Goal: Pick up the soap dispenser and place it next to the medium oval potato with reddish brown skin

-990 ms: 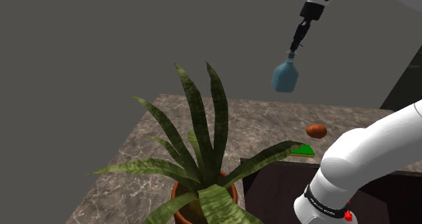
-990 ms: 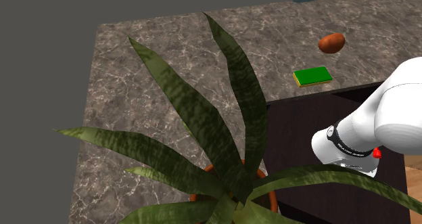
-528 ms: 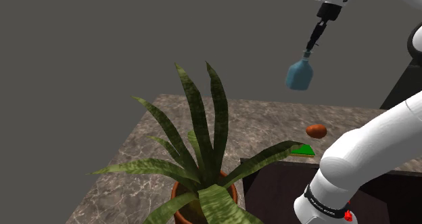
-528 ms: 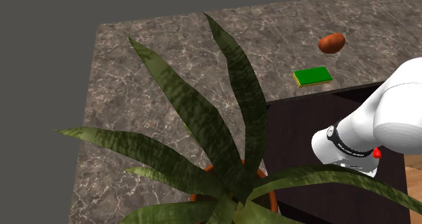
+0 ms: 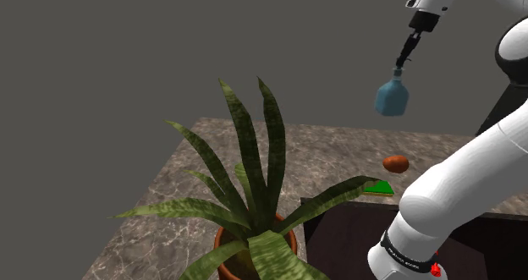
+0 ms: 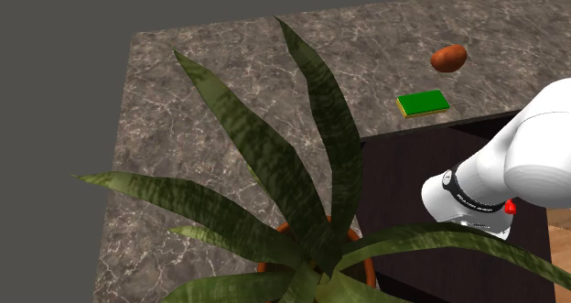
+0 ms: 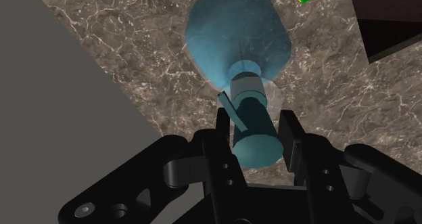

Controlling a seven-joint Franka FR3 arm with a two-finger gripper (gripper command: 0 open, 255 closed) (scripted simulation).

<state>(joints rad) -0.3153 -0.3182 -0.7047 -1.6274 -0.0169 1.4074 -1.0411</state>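
Marble-look counter (image 5: pixel 321 151) | gripper (image 7: pixel 257 124) clamps blue soap dispenser (image 5: pixel 391 98) pump, aloft | potato (image 5: pixel 395 163) seemingly below

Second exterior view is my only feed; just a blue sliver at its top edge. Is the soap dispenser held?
Observer: Yes. In the wrist view the fingers clasp the soap dispenser by its pump head.
Operator: Is it off the counter?
Observer: Yes; the shoulder view has it hanging high above the counter.
Operator: Near the potato?
Observer: There it hangs above the potato in the picture; depth I cannot tell.
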